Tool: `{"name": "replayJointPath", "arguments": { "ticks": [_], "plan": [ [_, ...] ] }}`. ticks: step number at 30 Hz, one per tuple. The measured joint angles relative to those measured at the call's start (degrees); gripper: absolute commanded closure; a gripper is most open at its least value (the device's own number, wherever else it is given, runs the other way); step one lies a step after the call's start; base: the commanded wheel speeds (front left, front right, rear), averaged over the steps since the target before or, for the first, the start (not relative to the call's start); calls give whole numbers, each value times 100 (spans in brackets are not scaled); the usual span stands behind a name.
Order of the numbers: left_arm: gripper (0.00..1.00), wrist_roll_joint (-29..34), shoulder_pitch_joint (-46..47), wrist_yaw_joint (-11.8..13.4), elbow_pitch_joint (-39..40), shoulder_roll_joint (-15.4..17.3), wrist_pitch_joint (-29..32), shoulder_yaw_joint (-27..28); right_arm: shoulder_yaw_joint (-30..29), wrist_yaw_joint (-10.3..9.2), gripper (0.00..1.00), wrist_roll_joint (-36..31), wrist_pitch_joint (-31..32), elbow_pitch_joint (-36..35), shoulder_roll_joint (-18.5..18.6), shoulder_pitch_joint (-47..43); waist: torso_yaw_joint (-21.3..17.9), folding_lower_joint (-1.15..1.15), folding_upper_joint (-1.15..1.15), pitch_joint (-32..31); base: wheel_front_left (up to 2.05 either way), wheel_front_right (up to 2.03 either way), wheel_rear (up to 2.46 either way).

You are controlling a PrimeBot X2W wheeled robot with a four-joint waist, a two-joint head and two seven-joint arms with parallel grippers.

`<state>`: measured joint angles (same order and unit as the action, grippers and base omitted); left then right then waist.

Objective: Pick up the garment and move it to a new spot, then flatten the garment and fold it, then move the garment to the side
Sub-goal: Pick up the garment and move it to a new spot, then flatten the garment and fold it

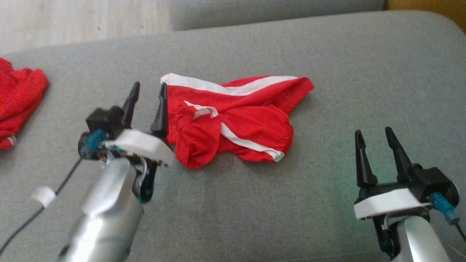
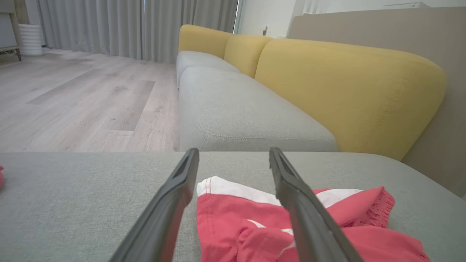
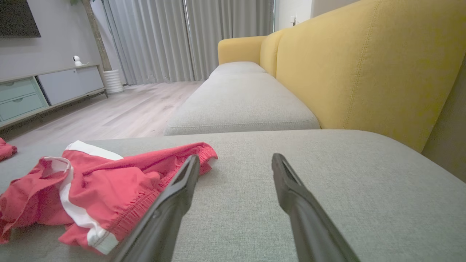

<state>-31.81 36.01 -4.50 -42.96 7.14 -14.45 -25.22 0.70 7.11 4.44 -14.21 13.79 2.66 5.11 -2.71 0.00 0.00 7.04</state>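
Crumpled red garment of thin fabric with white stripes (image 1: 236, 123) lies bunched near the middle of the grey upholstered sofa cushion (image 1: 346, 62), well clear of its far and right edges. Far toward the cushion's left side sits another rumpled red cloth (image 1: 18, 98), well apart from it. Next comes the left gripper (image 1: 150, 85), its two dark fingers spread wide and clamping nothing. Its right-hand finger stands at the garment's left edge, by the white-banded corner. In the left wrist view that corner lies below and between the fingers, but I cannot tell whether a finger touches the cloth. Toward the cushion's near right corner the right gripper (image 1: 374, 131) hovers over bare grey fabric, fingers equally wide apart and empty, near the garment's right side but apart from it.
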Motion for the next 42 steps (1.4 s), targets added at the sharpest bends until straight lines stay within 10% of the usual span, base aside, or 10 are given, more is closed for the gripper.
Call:
{"name": "replayJointPath", "arguments": {
  "ticks": [21, 42],
  "plan": [
    [0, 1031, -3238, 539, 2178, -58, 1, 1045, -156, 0, 0, 64, -1, 1, -9, -825, 455, -1, 0, -800, 0, 0, 0],
    [0, 1180, -3526, 500, 2375, -225, 1, 1050, -79, 0, 0, 160, -1, 243, -10, -820, 513, 0, 0, -829, 0, 0, 0]
  ]
}}
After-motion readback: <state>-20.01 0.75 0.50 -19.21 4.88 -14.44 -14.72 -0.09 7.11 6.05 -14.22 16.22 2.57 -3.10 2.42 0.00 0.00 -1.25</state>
